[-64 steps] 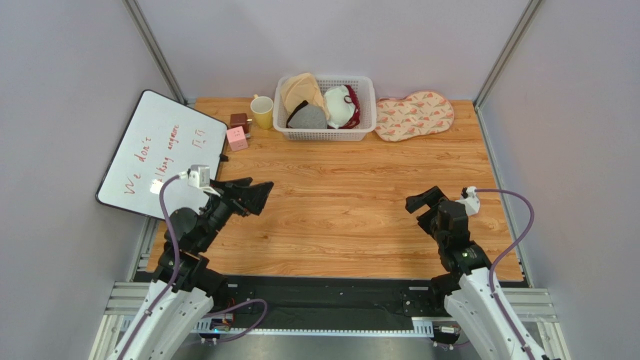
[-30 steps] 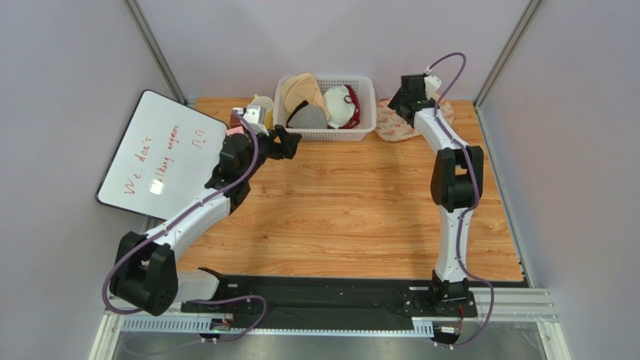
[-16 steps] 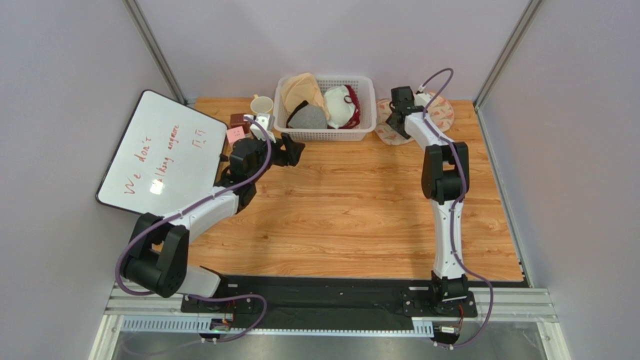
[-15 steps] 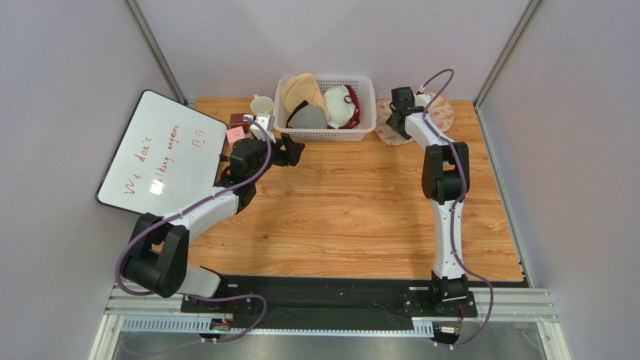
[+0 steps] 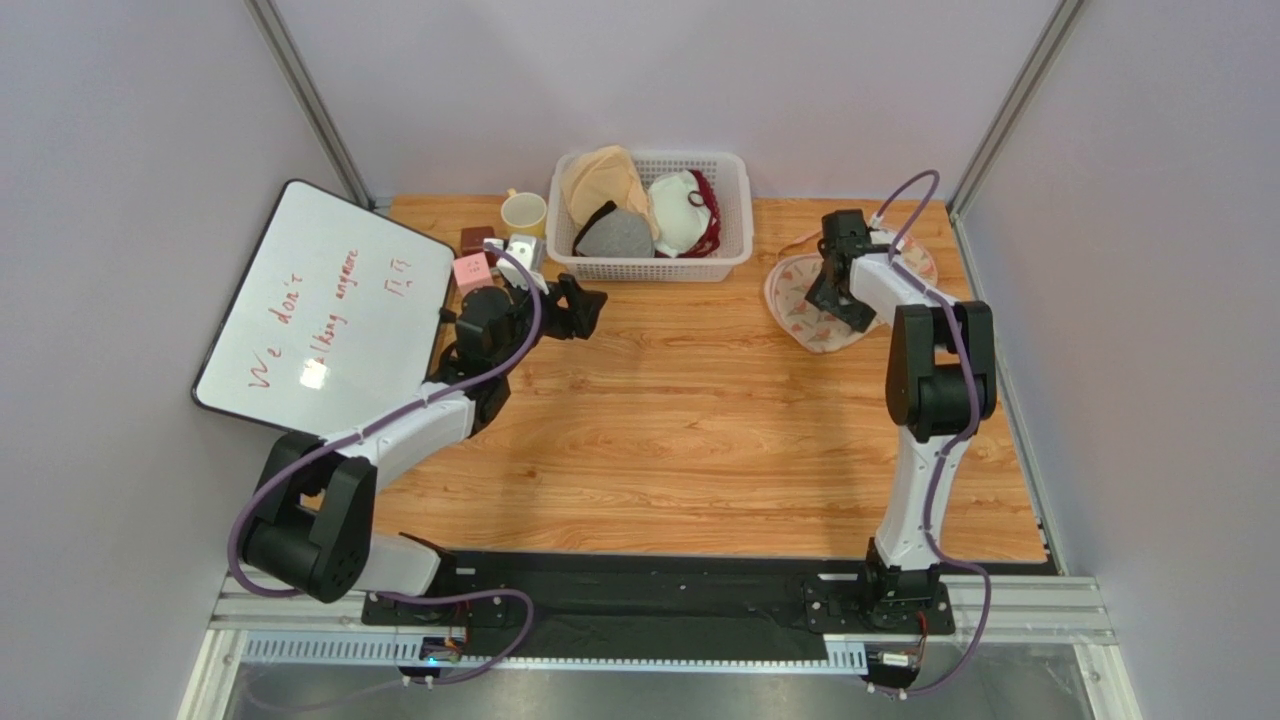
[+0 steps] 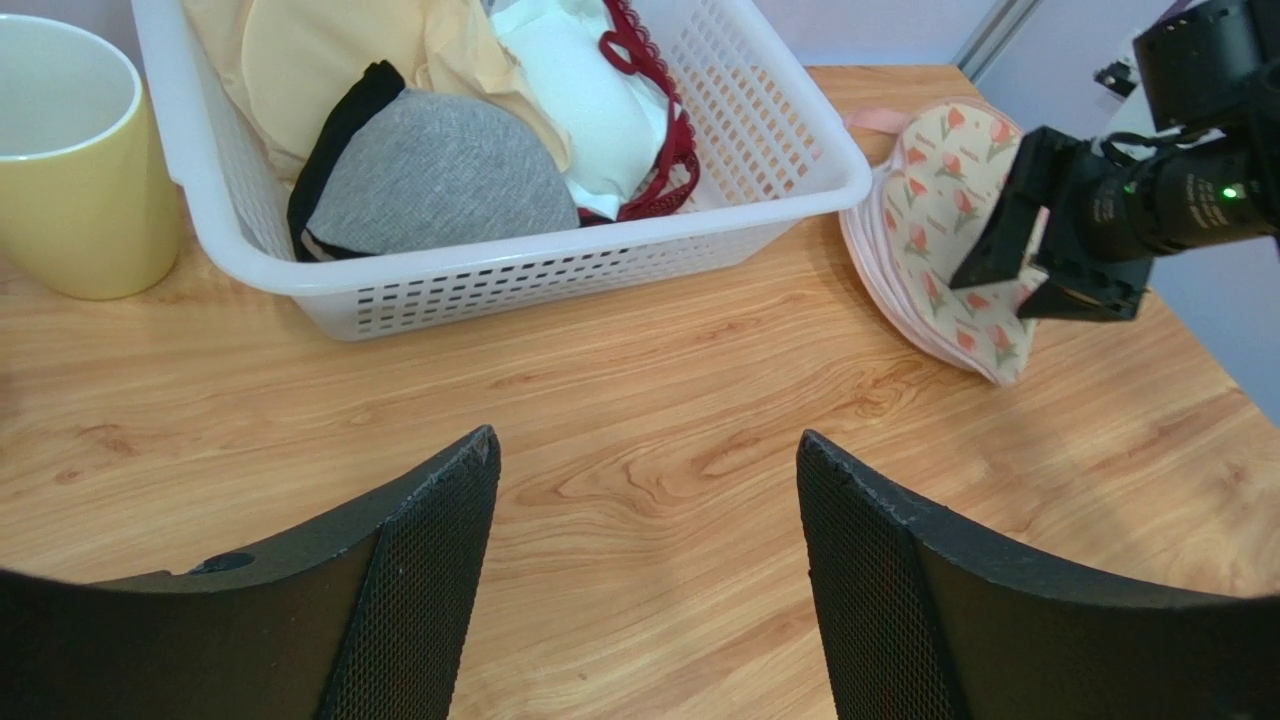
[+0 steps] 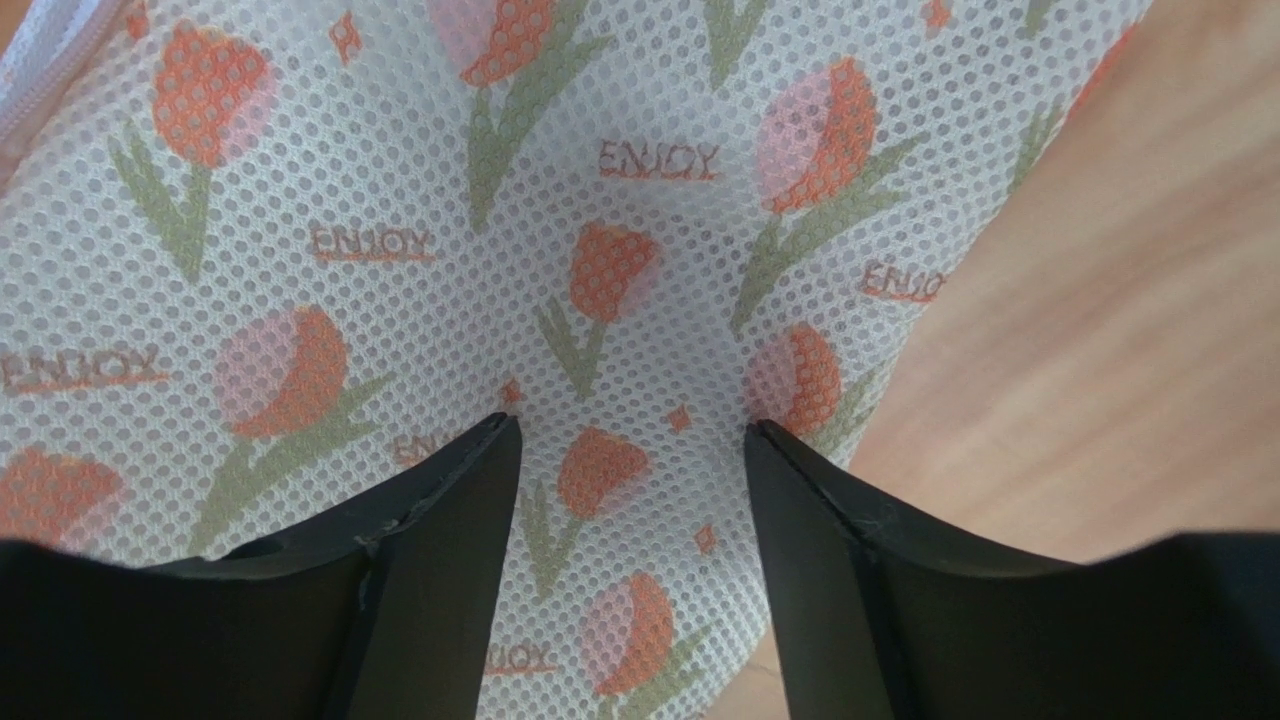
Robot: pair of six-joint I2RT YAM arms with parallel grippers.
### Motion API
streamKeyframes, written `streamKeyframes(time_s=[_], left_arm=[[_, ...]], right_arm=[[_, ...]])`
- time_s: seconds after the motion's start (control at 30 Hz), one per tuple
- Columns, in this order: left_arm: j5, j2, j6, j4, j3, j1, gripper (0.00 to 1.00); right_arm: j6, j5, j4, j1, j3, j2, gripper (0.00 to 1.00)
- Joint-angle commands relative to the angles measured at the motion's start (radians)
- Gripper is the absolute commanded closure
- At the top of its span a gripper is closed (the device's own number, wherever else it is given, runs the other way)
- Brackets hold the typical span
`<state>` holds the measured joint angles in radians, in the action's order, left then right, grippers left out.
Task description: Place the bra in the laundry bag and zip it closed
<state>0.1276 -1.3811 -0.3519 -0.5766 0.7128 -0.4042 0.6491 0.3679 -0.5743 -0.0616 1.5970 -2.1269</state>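
The grey bra (image 5: pixel 613 234) (image 6: pixel 428 173) lies in the white basket (image 5: pixel 649 267) (image 6: pixel 601 263) at the back. My left gripper (image 5: pixel 583 305) (image 6: pixel 646 443) hovers open over bare wood just in front of the basket, nothing between its fingers. The laundry bag (image 5: pixel 804 300) (image 6: pixel 932 225) lies flat to the right of the basket, print side up. My right gripper (image 5: pixel 831 300) (image 7: pixel 631 425) is down on it, jaws partly apart. The bag's white mesh with tulip prints (image 7: pixel 631 225) fills the gap between them.
A beige bra (image 5: pixel 601 177) and a white bra with red trim (image 5: pixel 679 210) share the basket. A yellow mug (image 5: pixel 523 215) (image 6: pixel 68 150), a pink cube (image 5: pixel 472 272) and a brown cube (image 5: pixel 478 237) stand left of it. A whiteboard (image 5: pixel 323 308) leans at the left edge.
My right gripper has drawn back toward the near right from the bag's far-left end, and the bag has slid along with it. The left gripper has moved forward and down toward the basket.
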Motion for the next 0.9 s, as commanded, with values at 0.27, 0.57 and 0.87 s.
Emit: streamKeyframes(time_s=[0.27, 0.57, 0.87], left_arm=[[0.018, 0.030, 0.022, -0.089, -0.013, 0.001, 0.21], [0.032, 0.031, 0.024, -0.086, -0.009, 0.002, 0.21], [0.138, -0.013, 0.007, -0.077, 0.037, 0.001, 0.21]], right_arm=[[-0.223, 0.011, 0.065, -0.082, -0.157, 0.340, 0.32], [-0.180, -0.033, 0.047, -0.159, 0.112, 0.084, 0.38], [-0.180, 0.005, 0.067, -0.158, 0.124, 0.007, 0.65]])
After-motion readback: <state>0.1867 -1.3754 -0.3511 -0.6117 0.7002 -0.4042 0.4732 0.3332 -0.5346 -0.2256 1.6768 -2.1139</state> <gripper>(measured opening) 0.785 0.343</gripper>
